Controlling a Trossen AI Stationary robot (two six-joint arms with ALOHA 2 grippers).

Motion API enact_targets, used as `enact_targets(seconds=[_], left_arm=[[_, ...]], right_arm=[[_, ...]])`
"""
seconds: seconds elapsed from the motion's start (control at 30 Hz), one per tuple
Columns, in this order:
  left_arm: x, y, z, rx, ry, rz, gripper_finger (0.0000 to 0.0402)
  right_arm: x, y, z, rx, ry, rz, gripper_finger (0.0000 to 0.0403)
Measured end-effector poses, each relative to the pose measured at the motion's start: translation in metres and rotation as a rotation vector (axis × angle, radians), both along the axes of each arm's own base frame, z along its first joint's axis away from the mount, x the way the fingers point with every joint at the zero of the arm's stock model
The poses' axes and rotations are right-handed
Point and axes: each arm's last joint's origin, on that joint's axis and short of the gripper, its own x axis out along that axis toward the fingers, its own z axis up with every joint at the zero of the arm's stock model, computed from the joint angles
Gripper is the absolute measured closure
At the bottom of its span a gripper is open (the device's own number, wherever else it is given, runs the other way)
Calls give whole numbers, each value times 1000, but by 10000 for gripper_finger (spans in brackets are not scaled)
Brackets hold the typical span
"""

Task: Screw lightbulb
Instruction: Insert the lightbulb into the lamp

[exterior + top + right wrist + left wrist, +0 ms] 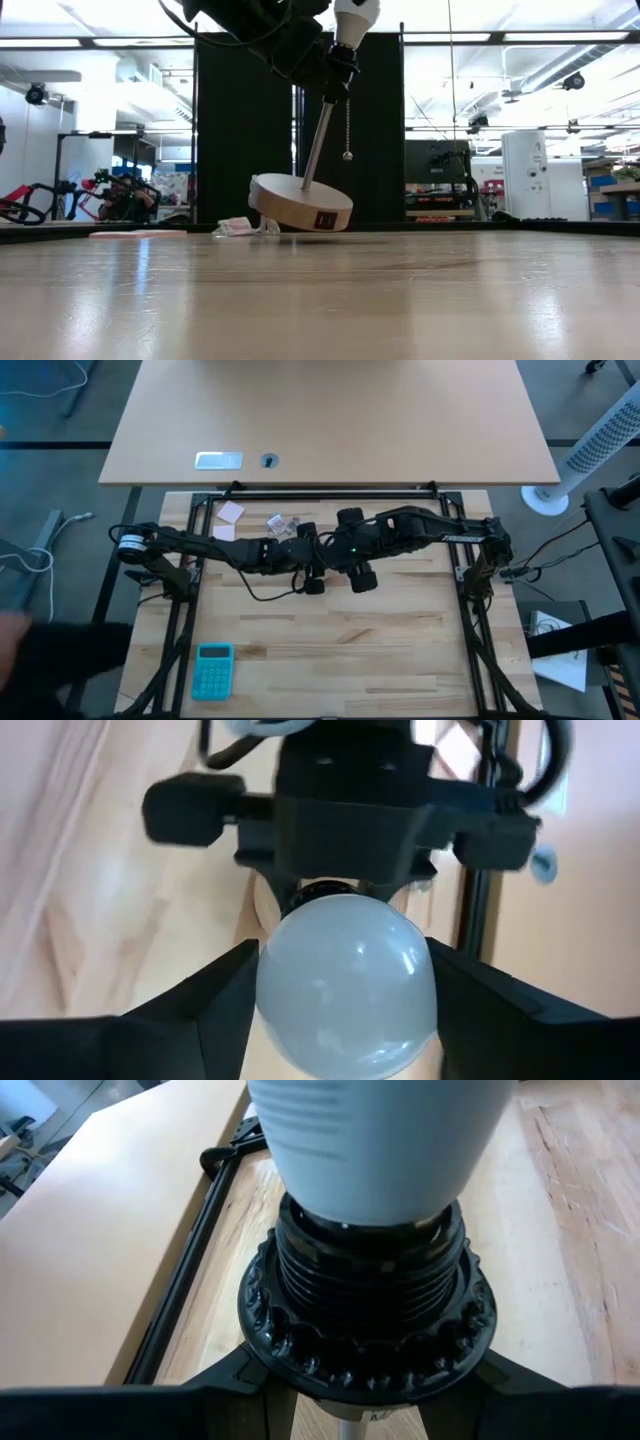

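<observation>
The lightbulb (345,990), white and frosted, sits in the black threaded socket (370,1280) of a small lamp. The lamp has a metal rod (318,140) and a round wooden base (300,203). It is tilted, and a pull chain (347,155) hangs beside the rod. My left gripper (370,1400) is shut on the socket in the middle of the table (310,550). My right gripper (345,1020) is shut on the bulb, facing the left one (348,550). The bulb shows at the top of the low view (356,18). My left gripper pinches the lamp just under the socket's ribbed collar (300,1355), one finger (225,1380) on each side. The lamp slants from the hold with its wooden base low; I cannot tell whether the base's lower edge touches the table. My right gripper pinches the bulb's round glass (270,990) between its two fingers (215,1005), one on each side of the widest part. The fingers come at the bulb's free end, along the lamp's axis. The bulb's neck is in the socket.
A crumpled clear wrapper (282,525) and pink paper slips (230,512) lie at the table's far left. A turquoise calculator (212,670) lies near the front left. A larger pale table (330,420) stands beyond the far edge.
</observation>
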Motion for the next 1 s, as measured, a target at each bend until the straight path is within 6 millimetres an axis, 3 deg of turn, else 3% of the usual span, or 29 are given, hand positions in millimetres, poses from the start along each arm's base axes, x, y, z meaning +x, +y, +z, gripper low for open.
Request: enact_targets(seconds=[1.0], left_arm=[[1, 5, 2, -31, -41, 60, 256]], right_arm=[[3, -5, 3, 391, -199, -599, 158]])
